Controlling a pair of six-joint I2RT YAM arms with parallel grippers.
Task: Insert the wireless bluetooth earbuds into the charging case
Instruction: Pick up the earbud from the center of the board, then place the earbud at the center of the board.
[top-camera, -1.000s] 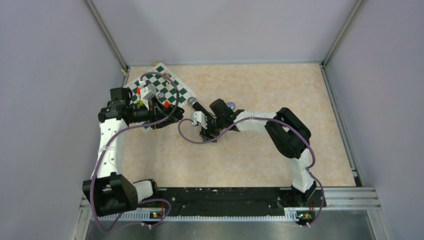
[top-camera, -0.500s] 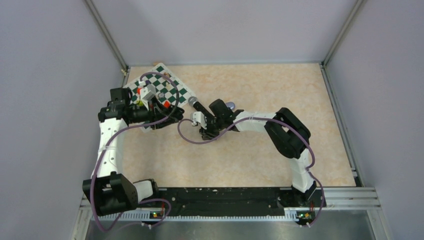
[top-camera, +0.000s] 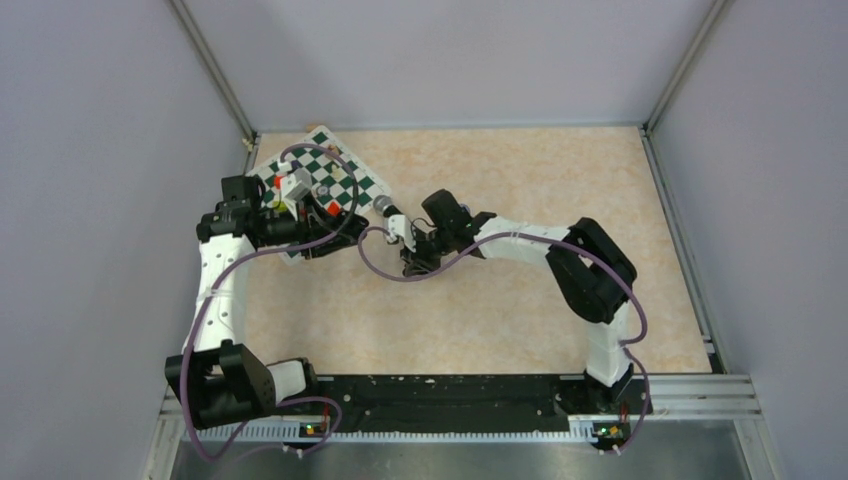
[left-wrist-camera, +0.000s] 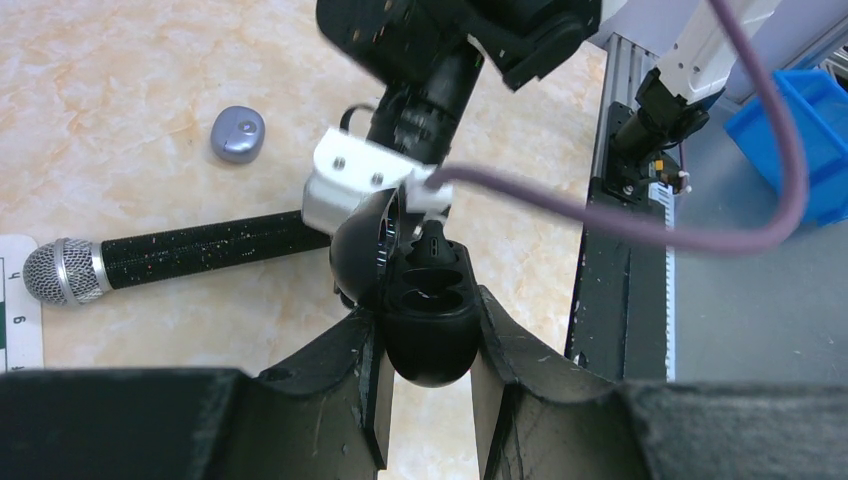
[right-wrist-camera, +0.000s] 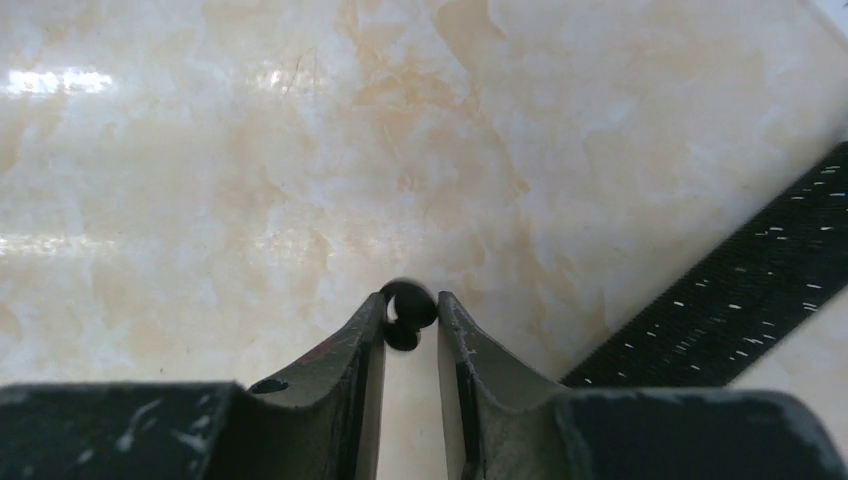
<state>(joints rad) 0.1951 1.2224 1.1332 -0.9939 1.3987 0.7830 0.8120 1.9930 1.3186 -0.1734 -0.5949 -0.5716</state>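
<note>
Narrowed since a second ago: right pincer (right-wrist-camera: 411, 300), tips now nipping black earbud (right-wrist-camera: 408, 314) just above worktop (right-wrist-camera: 200, 150), near microphone (left-wrist-camera: 180, 255). Clamped in left pincer (left-wrist-camera: 428, 312): black charging case (left-wrist-camera: 430, 352), lid up, wells too dark to read. Lying shut beyond microphone: purple case (left-wrist-camera: 238, 134).

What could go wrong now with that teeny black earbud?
The black earbud sits only at the very tips of the right fingers, so it might pop out and roll off.
The open black case in the left fingers has small sockets, so the bud could miss or go in crooked.
The microphone lies close; the arm might bump it.
</note>
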